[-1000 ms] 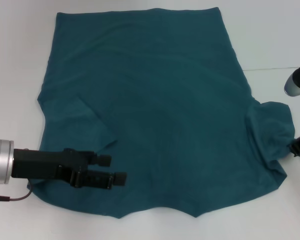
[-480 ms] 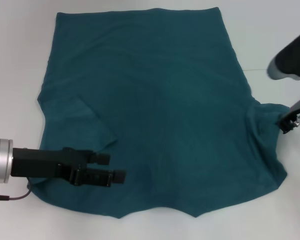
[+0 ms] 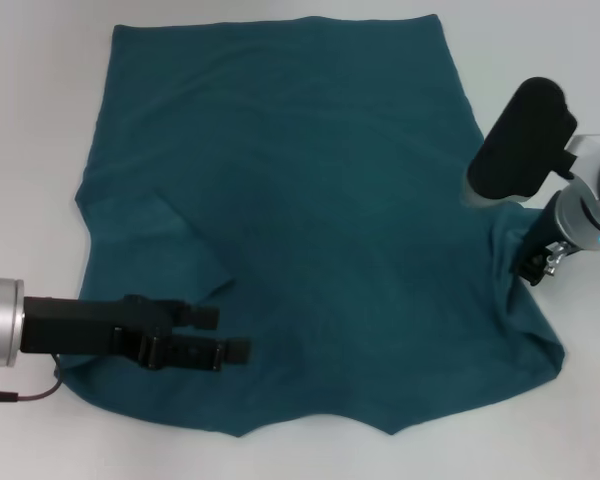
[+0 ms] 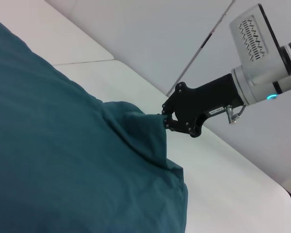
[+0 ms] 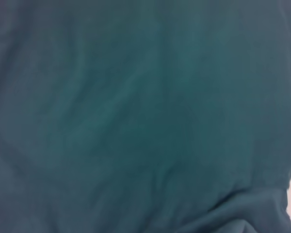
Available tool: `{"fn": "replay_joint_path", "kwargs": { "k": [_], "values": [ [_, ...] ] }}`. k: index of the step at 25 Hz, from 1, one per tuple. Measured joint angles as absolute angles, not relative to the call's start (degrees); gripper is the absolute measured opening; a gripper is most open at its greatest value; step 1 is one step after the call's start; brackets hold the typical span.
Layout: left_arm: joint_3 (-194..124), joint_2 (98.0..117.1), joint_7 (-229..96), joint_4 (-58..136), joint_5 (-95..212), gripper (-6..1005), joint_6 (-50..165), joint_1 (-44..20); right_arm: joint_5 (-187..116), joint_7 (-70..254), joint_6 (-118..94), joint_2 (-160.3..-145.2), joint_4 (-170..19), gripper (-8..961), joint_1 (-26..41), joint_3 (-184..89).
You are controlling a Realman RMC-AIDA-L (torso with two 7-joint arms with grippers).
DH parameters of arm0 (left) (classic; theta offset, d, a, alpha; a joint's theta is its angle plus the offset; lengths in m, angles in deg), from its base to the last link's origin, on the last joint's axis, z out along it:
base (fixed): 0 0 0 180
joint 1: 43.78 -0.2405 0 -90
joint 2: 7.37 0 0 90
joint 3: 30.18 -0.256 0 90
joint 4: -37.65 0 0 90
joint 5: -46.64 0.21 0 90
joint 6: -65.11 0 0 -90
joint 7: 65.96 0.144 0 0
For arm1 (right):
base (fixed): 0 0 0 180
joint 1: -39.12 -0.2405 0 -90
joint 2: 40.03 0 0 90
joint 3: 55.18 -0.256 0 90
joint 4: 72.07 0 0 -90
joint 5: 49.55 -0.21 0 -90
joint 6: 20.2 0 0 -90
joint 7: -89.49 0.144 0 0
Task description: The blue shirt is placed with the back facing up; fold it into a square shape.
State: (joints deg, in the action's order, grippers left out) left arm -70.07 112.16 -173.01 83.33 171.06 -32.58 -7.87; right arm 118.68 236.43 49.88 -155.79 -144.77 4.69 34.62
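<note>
Head view showed the left gripper (image 3: pixel 235 335) low on the left, lying over the near left part of the blue shirt (image 3: pixel 310 200). Its two black fingers (image 3: pixel 210 317) pointed toward the middle with a gap between them, holding nothing. It had not moved since a second before. The left sleeve was already folded in onto the body of the shirt.

Across on the right, much had changed. The right gripper (image 3: pixel 532 268) had been just off the right sleeve at the picture's edge a second before. It had since come inward, and its big black arm piece now sat over the shirt's right edge. The right sleeve, which had stuck out to the side, was pulled up and in. In the left wrist view the right gripper (image 4: pixel 165 121) was pinched tight on the raised sleeve cloth of the blue shirt (image 4: pixel 63 160), lifting it into a peak.

The shirt lay flat on a white table (image 3: pixel 40 120), plain side up. Bare table showed along the left side, the near edge and the far right corner. A thin seam line crossed the table (image 4: pixel 136 73) on the right.
</note>
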Motion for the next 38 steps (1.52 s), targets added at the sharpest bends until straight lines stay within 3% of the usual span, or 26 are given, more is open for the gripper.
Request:
{"fn": "replay_joint_path", "kwargs": {
  "k": [9, 15, 21, 27, 33, 38],
  "values": [
    [-70.0, 112.16, -172.9, 83.3, 171.0, 920, -31.9, -8.9, 118.7, 236.1, 48.0, -156.6, -144.7, 13, 2.7, 35.1],
    [-69.8, 112.16, -172.8, 83.3, 171.0, 920, -31.8, -9.2, 118.7, 233.3, 48.3, -158.07, -142.8, 17, 1.1, 35.9],
    [-69.4, 112.15, -172.6, 83.3, 171.4, 920, -31.8, -9.4, 118.6, 233.6, 48.8, -158.29, -135.1, 38, -2.3, 37.5],
    [-69.4, 112.15, -172.5, 83.3, 171.5, 920, -31.3, -9.4, 118.5, 233.2, 46.2, -159.66, -134.6, 60, -1.8, 37.5],
    [-69.4, 112.15, -172.5, 83.3, 171.5, 920, -31.2, -9.4, 118.4, 233.5, 44.8, -159.91, -137.2, 284, -0.7, 37.3],
    [-69.4, 112.15, -172.5, 83.3, 171.5, 920, -31.0, -9.5, 118.3, 234.6, 43.8, -160.01, -140.4, 528, 0.5, 34.8]
  ]
}}
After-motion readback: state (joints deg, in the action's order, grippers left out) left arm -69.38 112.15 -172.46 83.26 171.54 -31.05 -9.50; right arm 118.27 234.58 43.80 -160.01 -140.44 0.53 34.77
